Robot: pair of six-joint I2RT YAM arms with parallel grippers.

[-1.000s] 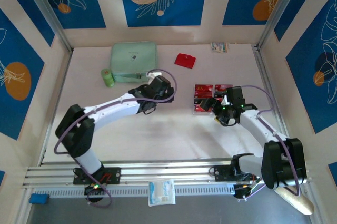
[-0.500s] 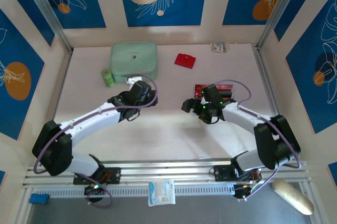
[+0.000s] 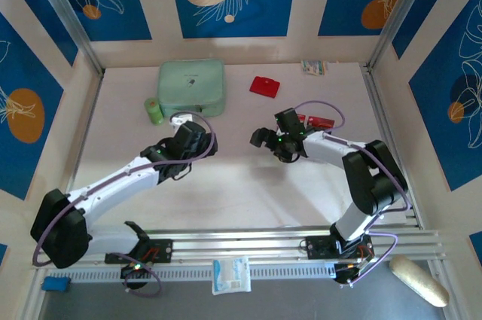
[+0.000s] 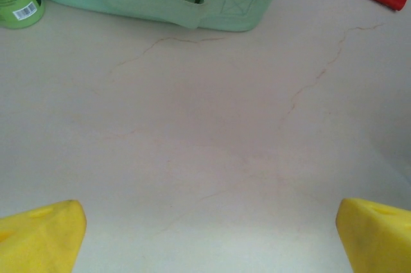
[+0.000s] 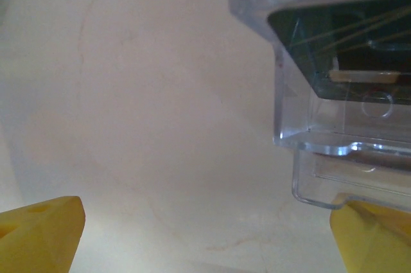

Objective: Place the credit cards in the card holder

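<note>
Both wrists have swung leftward in the top view over the last second, and the right one is still at the clear plastic tiered stand (image 5: 340,125). The left arm (image 3: 113,181) stretches low from lower left toward centre. The right arm (image 3: 361,169) folds sharply, its forearm reaching left. The left gripper (image 4: 209,237) and right gripper (image 5: 205,237) both stand spread wide, holding nothing.

One small flat red folding wallet (image 3: 264,86) lies at upper centre, well apart from both. One mint-green zipped case (image 3: 191,87) and one green bottle (image 3: 154,111) sit upper left.

The red credit cards with dark bands (image 3: 320,120) sit in the stand, mostly hidden by the right arm, so their number cannot be told.
</note>
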